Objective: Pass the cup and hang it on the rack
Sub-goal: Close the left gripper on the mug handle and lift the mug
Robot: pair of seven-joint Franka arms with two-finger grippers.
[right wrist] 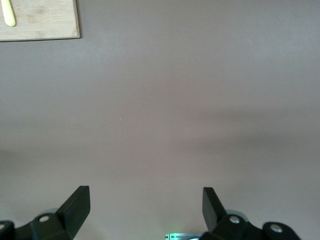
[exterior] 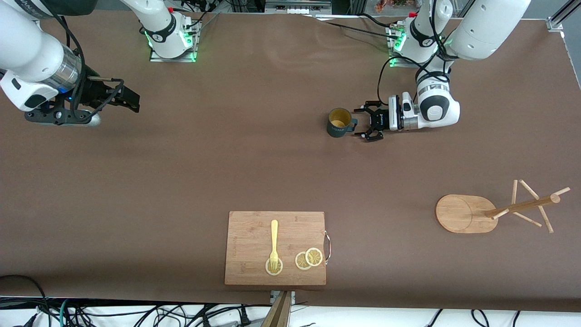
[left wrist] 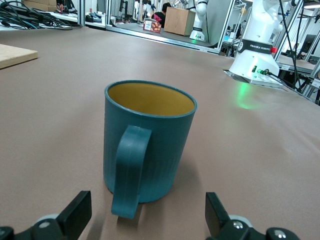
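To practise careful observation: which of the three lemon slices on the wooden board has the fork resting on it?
The lemon slice lying alone under the yellow fork's tines; the other two slices overlap beside the board's metal handle.

"FRANKA ROBOT…" reads on the robot base (left wrist: 255, 47).

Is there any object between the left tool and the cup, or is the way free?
Nothing visible stands between them. The left tool is open beside the cup, low over the table, and the cup's handle points toward it. In the left wrist view only bare table lies between the fingertips and the cup.
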